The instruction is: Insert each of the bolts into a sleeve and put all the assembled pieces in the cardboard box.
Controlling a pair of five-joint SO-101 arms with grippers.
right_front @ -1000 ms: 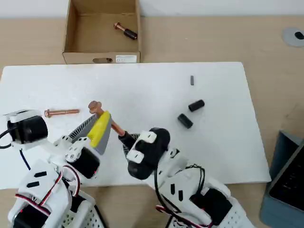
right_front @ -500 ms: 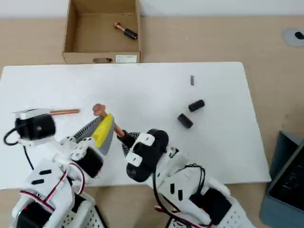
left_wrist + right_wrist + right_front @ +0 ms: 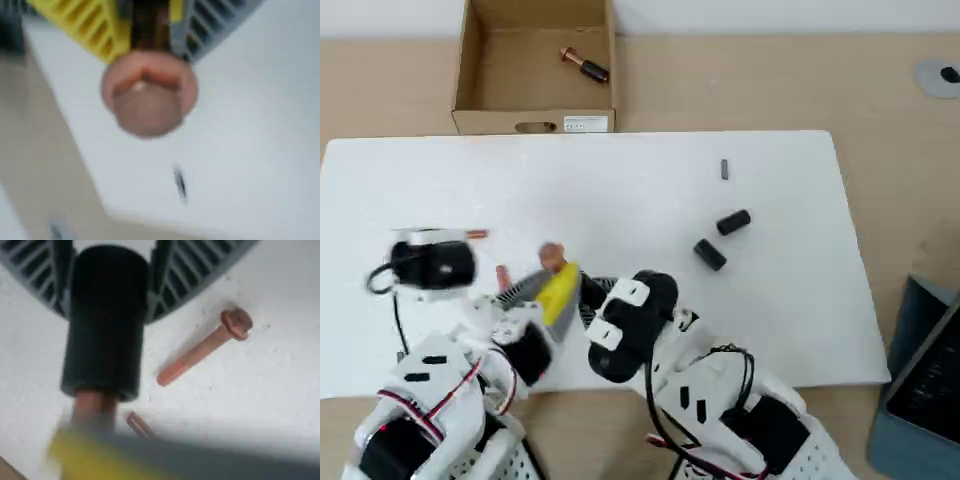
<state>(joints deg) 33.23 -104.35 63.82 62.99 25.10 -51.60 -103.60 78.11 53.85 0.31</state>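
**High view.** The cardboard box [image 3: 468,70] is standing beyond the white mat [image 3: 620,190]. It is bearing a white label [image 3: 585,124] whose print is too small to read, and one assembled piece [image 3: 585,65] is lying inside. A loose black sleeve [image 3: 733,222] and a second sleeve [image 3: 710,254] are lying near each other on the mat. The left arm is partly hiding a loose bolt [image 3: 475,235] and a second bolt [image 3: 503,275]. The left gripper [image 3: 556,280] is clenching a copper held bolt [image 3: 552,257].

**Left wrist view.** The held bolt's rounded, flanged head is projecting from between ribbed yellow and grey fingers.

**Right wrist view.** The right gripper [image 3: 106,295] is grasping a smooth cylindrical held sleeve [image 3: 102,340], and the held bolt's shank is meeting its open end.
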